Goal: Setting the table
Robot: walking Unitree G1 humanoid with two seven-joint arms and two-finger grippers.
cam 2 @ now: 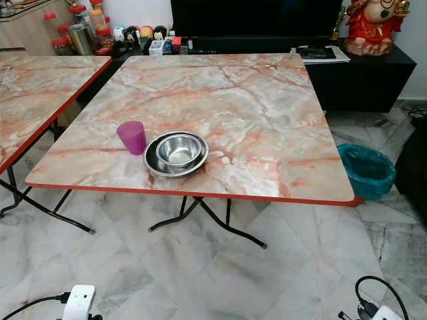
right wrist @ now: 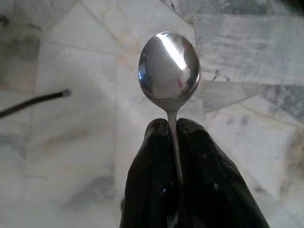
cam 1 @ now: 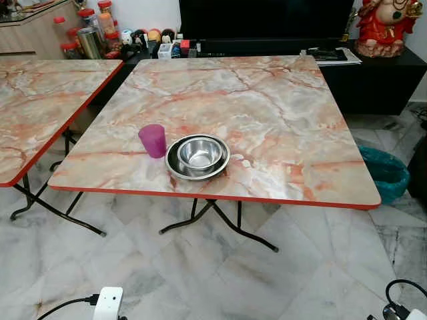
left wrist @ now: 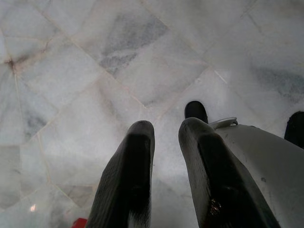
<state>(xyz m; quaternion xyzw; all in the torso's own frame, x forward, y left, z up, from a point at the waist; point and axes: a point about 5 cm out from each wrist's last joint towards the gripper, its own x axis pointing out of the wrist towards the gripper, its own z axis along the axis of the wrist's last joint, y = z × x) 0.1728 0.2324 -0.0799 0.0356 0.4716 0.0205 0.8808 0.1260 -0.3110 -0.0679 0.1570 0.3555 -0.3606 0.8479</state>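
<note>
Right gripper (right wrist: pixel 173 126) clamped on steel spoon (right wrist: pixel 169 66) handle, bowl past fingertips, over marble floor (right wrist: pixel 61 142). Left gripper (left wrist: pixel 166 130) fingers slightly apart, empty. Purple cup (cam 1: pixel 153 140) beside nested steel bowls (cam 1: pixel 198 156) near table's (cam 1: pixel 280 113) front edge.

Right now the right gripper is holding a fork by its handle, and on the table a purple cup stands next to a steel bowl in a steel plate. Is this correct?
Not quite. The right wrist view shows the right gripper shut on a spoon, not a fork. The rest holds: the purple cup stands beside the steel bowl, which sits in the steel plate on the table.
</note>
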